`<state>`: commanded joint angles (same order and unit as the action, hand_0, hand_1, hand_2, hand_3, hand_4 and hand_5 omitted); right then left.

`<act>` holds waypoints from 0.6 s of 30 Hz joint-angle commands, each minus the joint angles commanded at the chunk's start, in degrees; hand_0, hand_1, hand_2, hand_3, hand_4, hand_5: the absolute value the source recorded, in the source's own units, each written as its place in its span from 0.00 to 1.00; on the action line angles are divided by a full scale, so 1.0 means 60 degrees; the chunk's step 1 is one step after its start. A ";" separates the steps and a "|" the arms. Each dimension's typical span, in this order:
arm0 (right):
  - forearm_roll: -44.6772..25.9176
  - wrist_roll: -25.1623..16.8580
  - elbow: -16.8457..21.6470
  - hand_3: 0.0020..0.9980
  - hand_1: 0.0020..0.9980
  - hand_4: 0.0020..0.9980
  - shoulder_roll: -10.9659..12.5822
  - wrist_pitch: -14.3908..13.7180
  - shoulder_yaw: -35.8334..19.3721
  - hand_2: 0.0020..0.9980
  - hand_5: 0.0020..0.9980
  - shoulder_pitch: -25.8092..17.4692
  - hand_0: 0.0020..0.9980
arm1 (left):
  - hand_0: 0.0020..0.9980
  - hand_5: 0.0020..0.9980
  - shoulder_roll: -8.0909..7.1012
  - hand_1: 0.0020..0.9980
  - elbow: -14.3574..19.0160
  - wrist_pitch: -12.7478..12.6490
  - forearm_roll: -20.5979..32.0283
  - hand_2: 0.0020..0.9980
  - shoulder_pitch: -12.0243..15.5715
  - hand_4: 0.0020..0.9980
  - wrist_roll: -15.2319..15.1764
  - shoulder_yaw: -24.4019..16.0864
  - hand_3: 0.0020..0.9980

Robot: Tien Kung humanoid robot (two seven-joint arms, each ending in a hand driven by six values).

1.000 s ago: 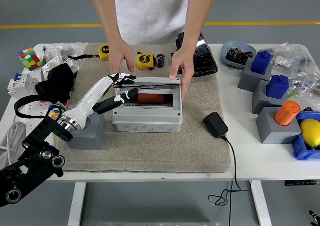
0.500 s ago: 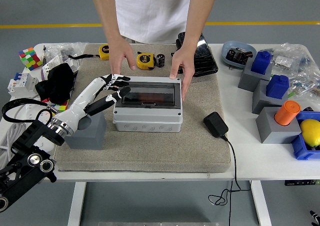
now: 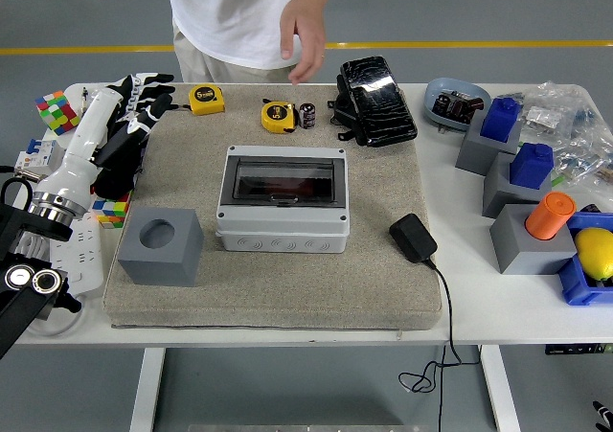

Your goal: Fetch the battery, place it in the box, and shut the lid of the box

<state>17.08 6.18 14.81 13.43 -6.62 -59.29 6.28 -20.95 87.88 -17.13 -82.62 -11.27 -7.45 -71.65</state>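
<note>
The grey box (image 3: 283, 202) sits in the middle of the beige mat (image 3: 278, 288) with its dark see-through lid (image 3: 281, 180) down. A reddish battery shows faintly through the lid. My left hand (image 3: 142, 100) hovers over the mat's far left corner, well away from the box, fingers spread and holding nothing. My right hand is out of sight. A person stands at the far side; one hand (image 3: 305, 39) hangs above the table's back edge, clear of the box.
A grey block with a round hole (image 3: 161, 247) stands left of the box. Tape measures (image 3: 278, 116) and a small black cylinder (image 3: 307, 115) lie behind it, a black adapter (image 3: 413, 238) to its right. Grey and blue blocks (image 3: 517, 188) crowd the right side.
The lid went from open to shut. My left hand pulled back from the box to the far left. The person's hands let go of the box and lifted away.
</note>
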 joint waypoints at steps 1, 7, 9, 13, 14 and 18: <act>-0.0005 0.0004 0.0001 0.53 0.66 0.95 0.0004 0.0001 0.0010 0.65 0.43 -0.0005 0.64 | 0.67 1.00 0.0055 0.76 -0.0023 0.0000 0.0023 0.73 0.0025 1.00 -0.0012 -0.0225 0.76; 0.0013 0.0035 -0.0055 0.53 0.66 0.95 -0.0027 -0.0074 -0.0081 0.65 0.44 -0.0077 0.64 | 0.67 1.00 0.0207 0.76 -0.0103 0.0054 -0.0065 0.73 0.0251 1.00 0.0019 -0.1157 0.76; 0.0025 0.0026 -0.0040 0.53 0.66 0.95 -0.0021 -0.0101 -0.0094 0.65 0.44 -0.0051 0.64 | 0.67 1.00 0.0229 0.76 -0.0132 0.0088 -0.0114 0.73 0.0258 1.00 0.0053 -0.1272 0.76; 0.0050 0.0001 -0.0019 0.53 0.66 0.94 -0.0033 -0.0144 -0.0110 0.65 0.43 -0.0004 0.64 | 0.67 1.00 0.0305 0.76 -0.0227 0.0351 -0.0236 0.74 0.0283 1.00 0.0138 -0.1526 0.76; 0.0059 -0.0006 -0.0023 0.53 0.66 0.94 -0.0044 -0.0160 -0.0147 0.65 0.43 0.0005 0.64 | 0.67 1.00 0.0330 0.76 -0.0235 0.0401 -0.0245 0.74 0.0298 1.00 0.0136 -0.1598 0.76; 0.0074 -0.0007 -0.0028 0.53 0.66 0.94 -0.0051 -0.0154 -0.0169 0.65 0.43 0.0032 0.64 | 0.67 1.00 0.0373 0.76 -0.0176 0.0454 -0.0426 0.74 0.0348 1.00 0.0212 -0.1811 0.76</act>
<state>17.52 6.13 14.64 13.12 -7.54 -60.30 6.48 -18.71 86.82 -14.40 -85.18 -9.18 -6.18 -82.52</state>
